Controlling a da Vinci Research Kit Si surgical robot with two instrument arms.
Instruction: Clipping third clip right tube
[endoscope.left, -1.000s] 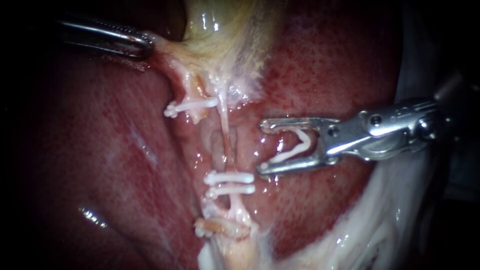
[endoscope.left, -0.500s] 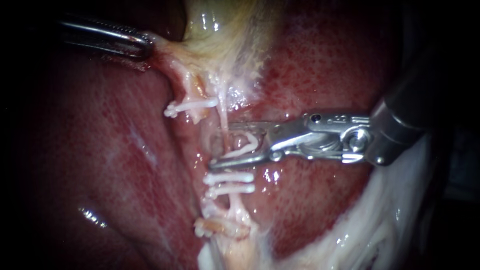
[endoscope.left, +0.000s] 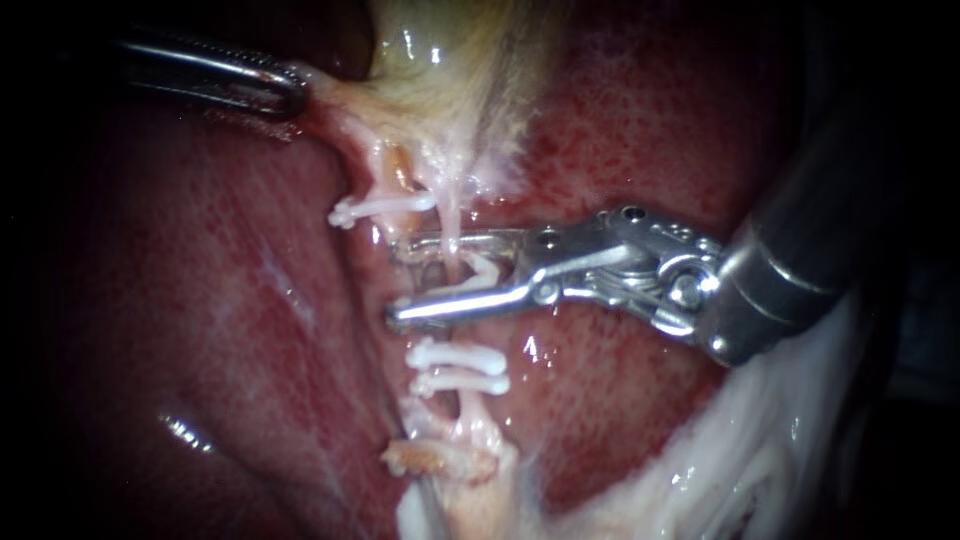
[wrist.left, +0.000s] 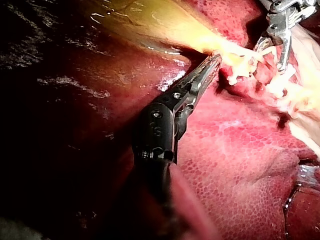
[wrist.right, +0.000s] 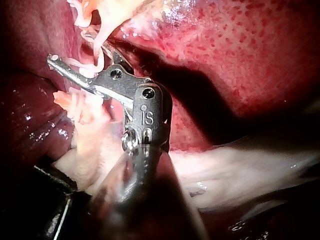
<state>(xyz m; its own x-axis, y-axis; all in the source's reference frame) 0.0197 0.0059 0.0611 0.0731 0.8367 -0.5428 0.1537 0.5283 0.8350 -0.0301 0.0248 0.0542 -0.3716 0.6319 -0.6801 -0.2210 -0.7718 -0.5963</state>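
White clip points leftward, crosswise to right tube.

The right instrument is bright silver with round hinge screws and a grey shaft; the left instrument, upper left, dark steel.

Beyond the tips of our right instrument the liver lies open; two clips crowd one jaw, another clip the other
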